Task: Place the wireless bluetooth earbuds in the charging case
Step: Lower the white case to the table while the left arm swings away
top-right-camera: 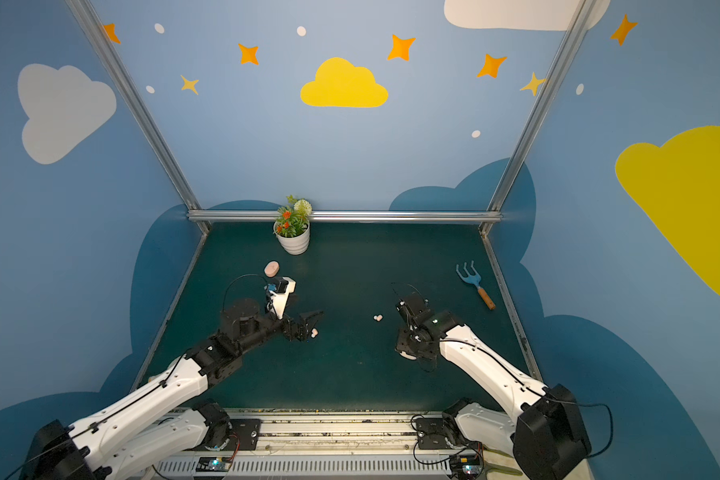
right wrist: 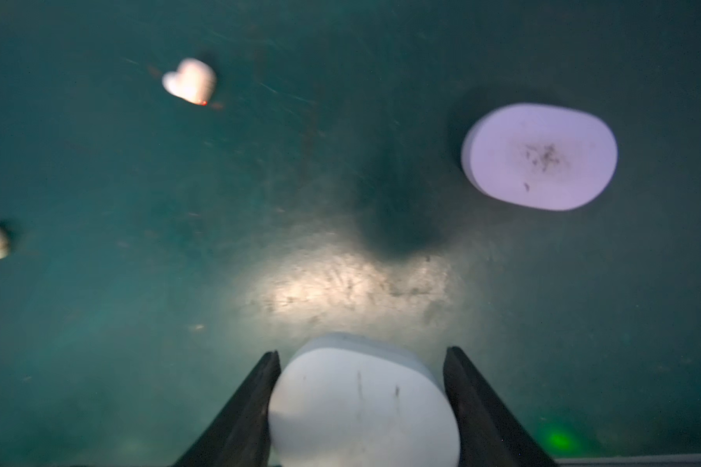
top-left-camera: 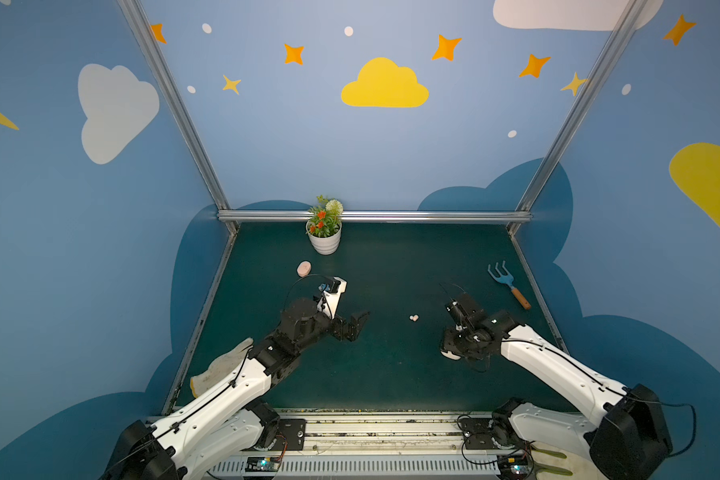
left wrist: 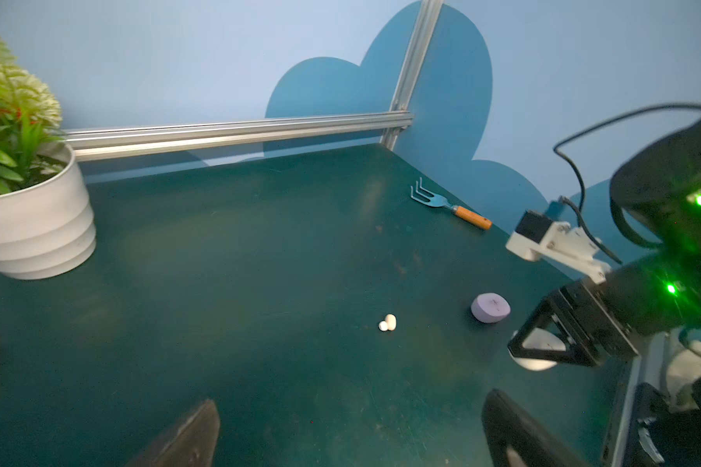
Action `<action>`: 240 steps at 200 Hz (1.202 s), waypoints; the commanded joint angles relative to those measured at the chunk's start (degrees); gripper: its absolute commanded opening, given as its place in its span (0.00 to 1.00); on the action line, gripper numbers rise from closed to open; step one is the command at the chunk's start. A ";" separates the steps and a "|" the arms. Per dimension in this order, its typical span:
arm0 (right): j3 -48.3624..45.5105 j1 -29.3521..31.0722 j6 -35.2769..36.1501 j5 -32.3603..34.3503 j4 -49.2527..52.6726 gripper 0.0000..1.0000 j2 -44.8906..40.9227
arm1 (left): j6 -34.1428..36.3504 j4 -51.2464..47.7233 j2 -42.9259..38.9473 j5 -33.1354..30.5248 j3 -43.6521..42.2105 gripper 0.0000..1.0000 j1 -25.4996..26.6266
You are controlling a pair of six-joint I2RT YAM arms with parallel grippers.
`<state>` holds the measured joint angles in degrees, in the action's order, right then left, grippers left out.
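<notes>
The right gripper [right wrist: 361,353], jaws partly spread, grips a white charging case [right wrist: 361,408]. The left gripper [top-left-camera: 356,326] gapes wide, empty, a lone earbud [top-right-camera: 314,332] just beside it. Another earbud lies between both grippers.

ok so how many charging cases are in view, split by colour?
pink case: 1
lilac case: 1
white case, clamped between the jaws of the right gripper: 1
total: 3
</notes>
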<state>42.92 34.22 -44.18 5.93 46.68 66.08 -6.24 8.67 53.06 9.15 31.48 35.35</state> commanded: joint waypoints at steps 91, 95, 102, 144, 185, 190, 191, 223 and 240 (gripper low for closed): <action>-10.67 0.11 -4.42 4.05 -7.13 0.47 0.56 | -6.80 -6.04 5.00 -2.56 3.80 1.00 -3.40; -10.84 0.10 -4.49 4.05 -7.19 0.47 0.60 | -6.88 -6.26 5.08 -2.48 3.96 1.00 -3.53; -11.08 0.06 -4.46 3.96 -7.53 0.48 0.82 | -6.95 -6.67 5.12 -2.47 4.15 1.00 -3.66; -11.37 0.34 -4.59 2.94 -7.90 0.59 2.38 | -8.37 -7.47 5.60 -3.08 4.67 1.00 -4.89; -10.65 0.45 -4.64 2.86 -6.43 0.70 1.82 | -8.52 -12.49 7.18 -2.66 7.57 1.00 -6.85; -10.40 0.47 -4.53 3.04 -5.97 0.72 1.56 | -8.45 -13.16 7.31 -2.56 8.02 1.00 -7.19; -10.35 0.44 -4.52 3.08 -5.84 0.72 1.53 | -8.44 -13.33 7.32 -2.51 8.04 1.00 -7.25; -7.63 0.45 -3.35 3.29 -2.36 0.77 -0.91 | -7.86 -17.55 8.14 -2.98 10.06 1.00 -9.85; -5.16 0.43 -2.54 3.04 0.27 0.78 -2.54 | -7.91 -21.20 9.00 -3.16 11.95 1.00 -12.74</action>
<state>33.80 34.35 -47.59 8.56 42.33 66.19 -14.22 -6.15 61.06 6.74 40.66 25.67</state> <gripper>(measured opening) 0.776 0.998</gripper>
